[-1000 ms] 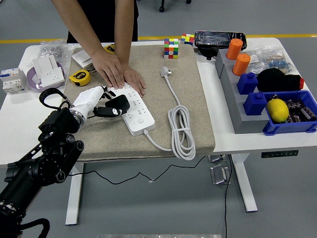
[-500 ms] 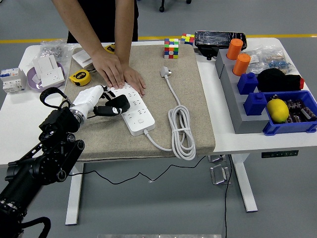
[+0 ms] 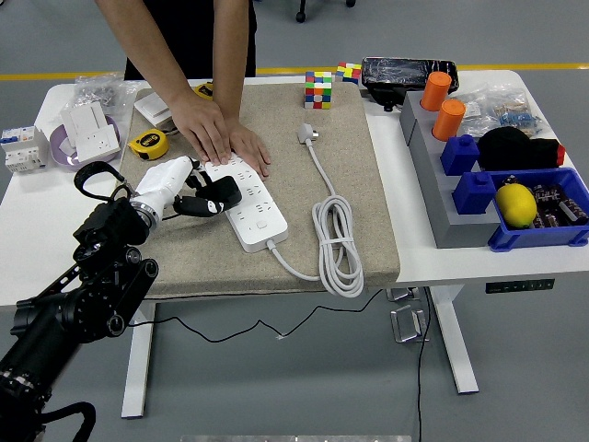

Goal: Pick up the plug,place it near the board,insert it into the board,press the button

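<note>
Left hand (image 3: 175, 187) is clamped on the black plug (image 3: 217, 195), black fingers wrapped round its near end, holding it right over the left part of the white power strip (image 3: 247, 200). Can't tell if the prongs are actually in a socket or just resting on top. The strip lies slantwise on the tan mat (image 3: 276, 175), and its white cable (image 3: 336, 235) loops in a coil to the right and runs up to a loose white plug head (image 3: 306, 134).

Stuff in the way: a person's hand (image 3: 213, 129) is pressed flat on the far end of the strip, just beyond the black plug, so it's pretty crowded there. A yellow tape measure (image 3: 147, 143) sits just behind the robot hand, with white sockets and a purple roll further left on the desk (image 3: 37, 221). A Rubik's cube (image 3: 318, 89) is at the mat's far edge, and grey and blue bins with a yellow lemon (image 3: 515, 203) are well off to the right.

The black arm comes up from the lower left corner, wrist angled toward the strip.
</note>
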`<control>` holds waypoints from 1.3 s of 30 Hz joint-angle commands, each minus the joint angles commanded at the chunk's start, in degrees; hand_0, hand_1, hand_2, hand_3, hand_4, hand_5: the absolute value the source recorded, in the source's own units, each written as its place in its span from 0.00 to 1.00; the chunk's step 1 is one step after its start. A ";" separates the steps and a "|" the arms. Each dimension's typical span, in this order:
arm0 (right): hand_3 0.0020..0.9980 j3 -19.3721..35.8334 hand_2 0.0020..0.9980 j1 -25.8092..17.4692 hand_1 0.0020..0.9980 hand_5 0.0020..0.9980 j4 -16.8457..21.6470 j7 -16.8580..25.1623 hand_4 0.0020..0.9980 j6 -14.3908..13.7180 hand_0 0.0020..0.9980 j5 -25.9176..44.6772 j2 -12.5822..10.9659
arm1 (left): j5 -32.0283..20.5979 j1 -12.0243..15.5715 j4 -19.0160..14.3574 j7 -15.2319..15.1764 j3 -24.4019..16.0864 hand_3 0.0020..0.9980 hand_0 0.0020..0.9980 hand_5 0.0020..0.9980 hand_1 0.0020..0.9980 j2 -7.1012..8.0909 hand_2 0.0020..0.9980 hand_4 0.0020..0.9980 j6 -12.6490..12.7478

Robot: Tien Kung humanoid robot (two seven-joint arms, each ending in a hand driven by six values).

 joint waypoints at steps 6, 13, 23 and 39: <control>0.83 -0.18 0.81 -0.10 0.83 1.00 -0.01 -0.05 1.00 0.02 0.88 0.07 -0.04 | 0.00 0.10 0.13 -0.32 -0.02 0.45 0.46 0.18 0.34 0.00 0.38 0.65 1.17; 0.83 -0.21 0.81 -0.19 0.83 1.00 0.04 -0.09 1.00 -0.09 0.88 0.01 -0.11 | 0.00 0.43 0.10 -0.49 -0.01 0.44 0.44 0.15 0.32 0.01 0.36 0.61 1.21; 0.83 -0.39 0.81 -0.35 0.83 1.00 0.08 -0.15 1.00 -0.10 0.88 0.06 -0.10 | 0.00 0.73 -0.03 -0.65 -0.12 0.44 0.43 0.14 0.30 0.07 0.34 0.58 1.00; 0.83 -0.03 0.81 -0.38 0.83 1.00 0.06 -0.15 1.00 -0.12 0.88 0.08 0.03 | 0.00 1.26 -2.57 -0.75 -2.58 0.44 0.43 0.14 0.29 0.00 0.34 0.57 0.94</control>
